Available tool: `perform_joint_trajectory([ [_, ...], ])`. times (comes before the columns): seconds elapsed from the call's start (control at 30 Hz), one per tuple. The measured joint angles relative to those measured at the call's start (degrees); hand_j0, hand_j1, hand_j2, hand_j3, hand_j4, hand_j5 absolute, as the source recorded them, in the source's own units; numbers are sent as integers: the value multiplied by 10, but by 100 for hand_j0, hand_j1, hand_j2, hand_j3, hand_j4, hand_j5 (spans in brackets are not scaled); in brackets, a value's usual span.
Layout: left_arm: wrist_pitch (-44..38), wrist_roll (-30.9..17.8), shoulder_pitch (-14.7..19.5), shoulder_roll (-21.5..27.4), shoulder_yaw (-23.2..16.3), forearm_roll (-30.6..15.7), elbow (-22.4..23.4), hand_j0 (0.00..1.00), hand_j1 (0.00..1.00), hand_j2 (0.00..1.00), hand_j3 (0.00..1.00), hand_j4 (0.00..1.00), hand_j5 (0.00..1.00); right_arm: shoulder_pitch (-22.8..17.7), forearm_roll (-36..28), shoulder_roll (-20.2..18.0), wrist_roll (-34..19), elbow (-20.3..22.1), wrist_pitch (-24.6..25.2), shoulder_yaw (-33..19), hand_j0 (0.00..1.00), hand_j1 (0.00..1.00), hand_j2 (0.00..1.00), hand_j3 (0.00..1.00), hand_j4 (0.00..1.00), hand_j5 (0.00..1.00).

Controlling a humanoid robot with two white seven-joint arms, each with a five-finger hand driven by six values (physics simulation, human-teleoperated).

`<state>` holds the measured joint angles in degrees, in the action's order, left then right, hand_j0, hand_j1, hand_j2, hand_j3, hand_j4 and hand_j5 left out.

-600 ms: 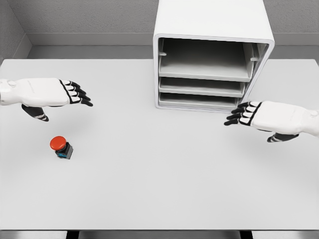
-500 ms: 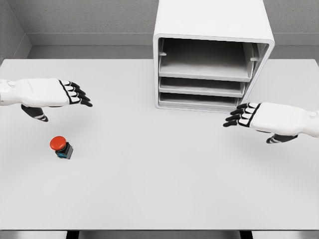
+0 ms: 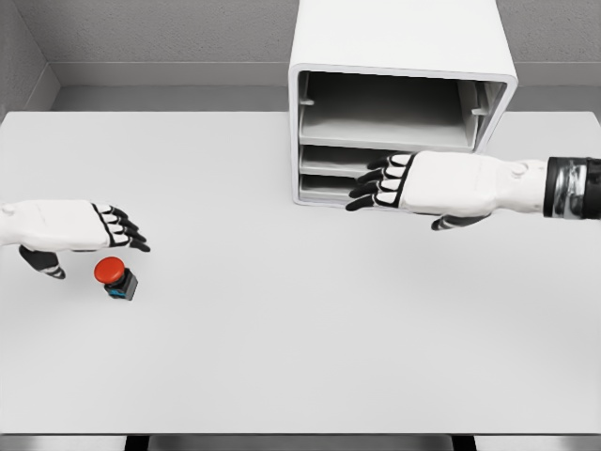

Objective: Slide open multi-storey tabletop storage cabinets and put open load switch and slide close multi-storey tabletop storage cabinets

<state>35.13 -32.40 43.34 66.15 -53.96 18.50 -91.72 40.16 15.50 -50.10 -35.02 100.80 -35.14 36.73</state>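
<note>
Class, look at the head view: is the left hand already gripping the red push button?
No: the left hand hovers open just above and left of the red push button, which stands alone on the table.

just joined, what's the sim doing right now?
Both hands are empty. The right hand, fingers extended, is in front of the lower trays of the white storage cabinet at the back of the table; contact can't be confirmed. The left hand, fingers relaxed, hovers just above and left of the red-capped load switch, which sits untouched on the table.
</note>
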Motion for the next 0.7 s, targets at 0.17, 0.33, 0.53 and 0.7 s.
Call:
perform_joint_trajectory([
  [0.17,0,-8,-9,-2,0,0,-15,99,99,99,99,99,99,24,-23,24,0,-8,0,8,100,100,100,100,100,100],
  [0.33,0,-10,-15,-5,0,5,-22,93,93,93,93,93,93,56,-30,52,0,-35,10,13,100,100,100,100,100,100],
  [0.53,0,-11,-16,-6,0,10,-24,79,79,79,79,79,79,76,-29,91,0,-114,36,20,100,100,100,100,100,100],
  [0.7,0,-11,-16,-5,1,12,-25,70,70,70,70,70,70,84,-71,99,-3,-154,22,23,100,100,100,100,100,100],
])
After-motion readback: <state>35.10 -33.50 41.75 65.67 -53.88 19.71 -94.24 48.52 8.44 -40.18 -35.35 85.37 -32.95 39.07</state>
